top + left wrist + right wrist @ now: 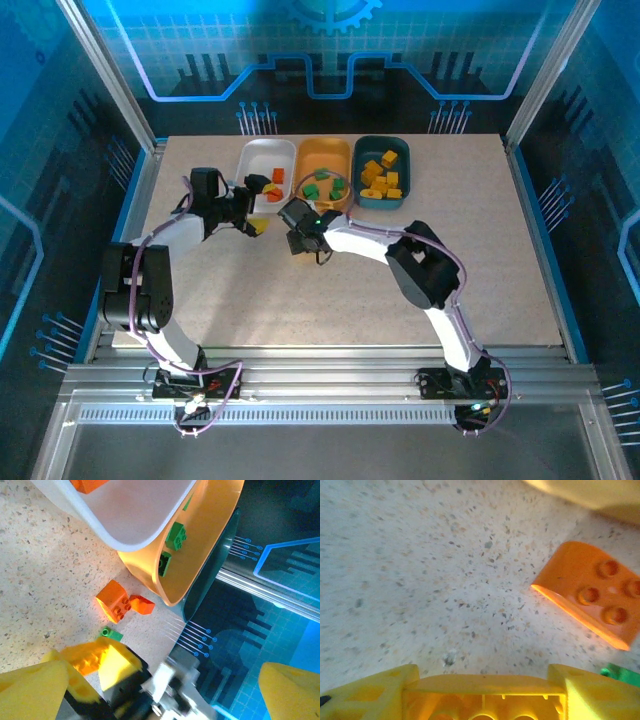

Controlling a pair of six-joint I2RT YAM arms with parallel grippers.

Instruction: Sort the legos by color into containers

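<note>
The yellow brick (485,706) was clamped between the yellow fingers of the right gripper (482,682), underside toward the wrist camera, just above the speckled tabletop (420,555) on the near side of the orange-yellow tray (322,153). 2 orange-red bricks (115,601) lay touching on the table just off the near corner of that tray, one of them a sloped piece showing 4 studs. A small green piece (111,633) lay just beside them, on the side away from the tray. Several green bricks (322,186) sat inside the orange-yellow tray. The white tray (262,152) stood just to its left and held orange-red bricks (278,176). The dark teal tray (381,201) stood just to its right and held yellow bricks (380,176). The left gripper (160,685) hovered at the near edge of the white tray, to the left of the orange-yellow tray. Its 2 fingers (30,690) were spread wide apart with no brick between them. Both arms reached toward the orange-yellow tray from the near edge of the table.
</note>
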